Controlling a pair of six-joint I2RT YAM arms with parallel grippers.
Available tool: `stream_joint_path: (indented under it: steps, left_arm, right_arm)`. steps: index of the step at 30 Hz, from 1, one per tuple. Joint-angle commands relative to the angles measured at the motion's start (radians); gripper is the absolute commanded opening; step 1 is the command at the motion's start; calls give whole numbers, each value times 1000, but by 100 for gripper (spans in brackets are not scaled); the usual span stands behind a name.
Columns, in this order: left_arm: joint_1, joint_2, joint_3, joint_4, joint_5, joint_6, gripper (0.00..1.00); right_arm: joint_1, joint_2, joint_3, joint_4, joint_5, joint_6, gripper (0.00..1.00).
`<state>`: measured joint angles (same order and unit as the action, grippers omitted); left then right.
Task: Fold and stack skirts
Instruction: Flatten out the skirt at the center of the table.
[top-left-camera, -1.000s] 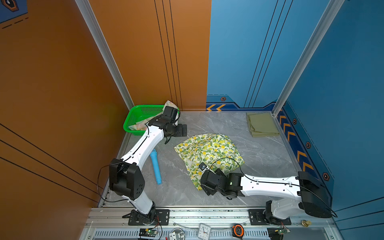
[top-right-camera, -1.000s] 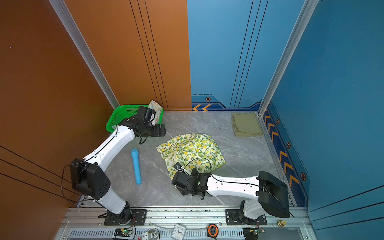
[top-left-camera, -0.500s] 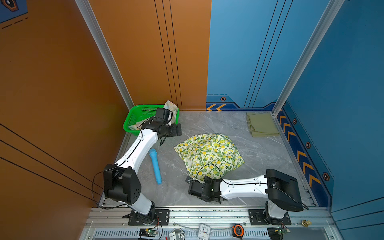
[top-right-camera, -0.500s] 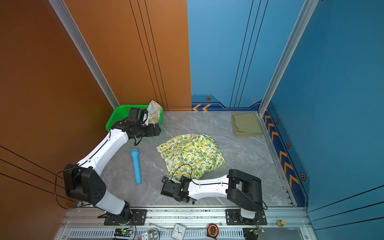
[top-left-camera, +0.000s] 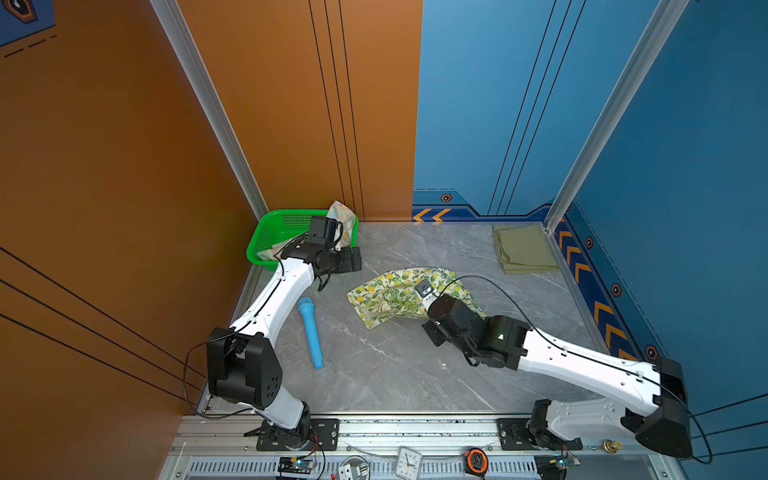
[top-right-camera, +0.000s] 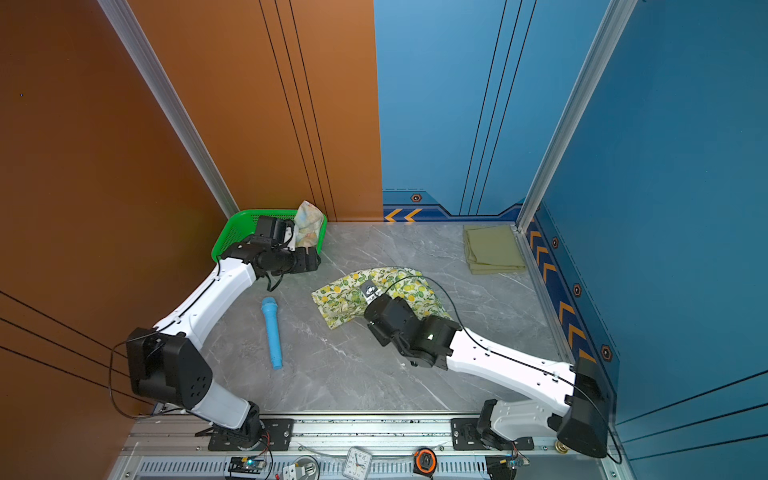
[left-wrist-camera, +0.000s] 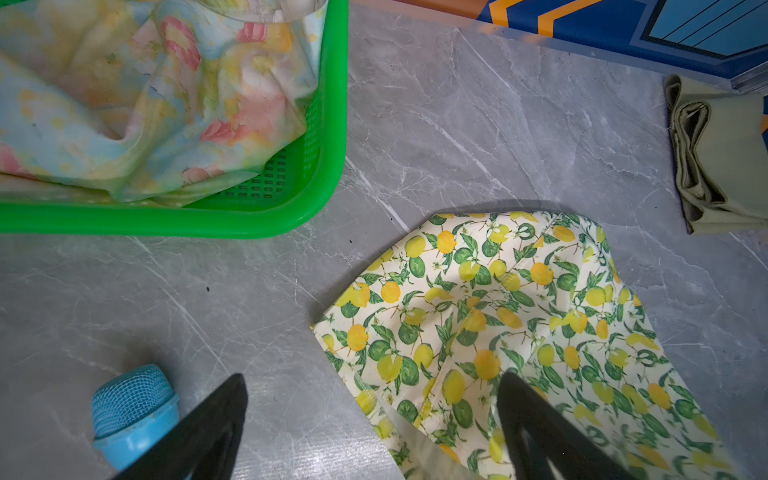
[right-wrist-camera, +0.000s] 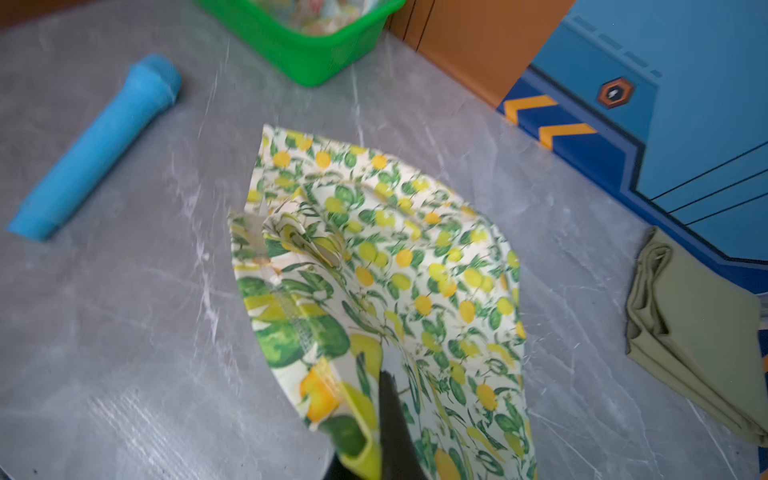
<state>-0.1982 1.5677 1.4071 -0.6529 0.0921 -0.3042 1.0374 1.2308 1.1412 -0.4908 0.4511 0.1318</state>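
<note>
The lemon-print skirt (top-left-camera: 390, 297) (top-right-camera: 353, 293) lies mid-table, its near edge lifted and doubled over toward the back. My right gripper (top-left-camera: 424, 290) (right-wrist-camera: 378, 432) is shut on that raised edge, and cloth wraps over its fingers. My left gripper (top-left-camera: 353, 259) (left-wrist-camera: 372, 378) hovers open by the basket, above the skirt's left corner (left-wrist-camera: 374, 332), holding nothing. The olive-green skirt (top-left-camera: 523, 249) (right-wrist-camera: 698, 340) lies folded at the back right. The pastel flowered skirt (top-left-camera: 343, 216) (left-wrist-camera: 145, 104) sits crumpled in the basket.
The green perforated basket (top-left-camera: 266, 237) (left-wrist-camera: 332, 124) stands in the back-left corner. A light-blue microphone toy (top-left-camera: 311, 332) (right-wrist-camera: 95, 145) lies left of the lemon skirt. Walls close in the table at left, back and right.
My right gripper went from open at the lemon skirt's near corner to shut on it, then carried that edge up and toward the back. The left arm pulled back slightly toward the basket.
</note>
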Motion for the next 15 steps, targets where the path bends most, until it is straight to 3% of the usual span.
stream_joint_path:
  steps: [1,8,15]
  left_arm:
    - [-9,12,-16,4,29,0,94]
    - [-42,24,-14,3,42,30,92]
    - [-81,10,-21,4,44,112,92]
  right_arm:
    - [-70,-8,123,-35,10,-49,0]
    - [-191,113,432,-147,-2,-97,0]
    - [-275,172,519,-192,-71,-58,0]
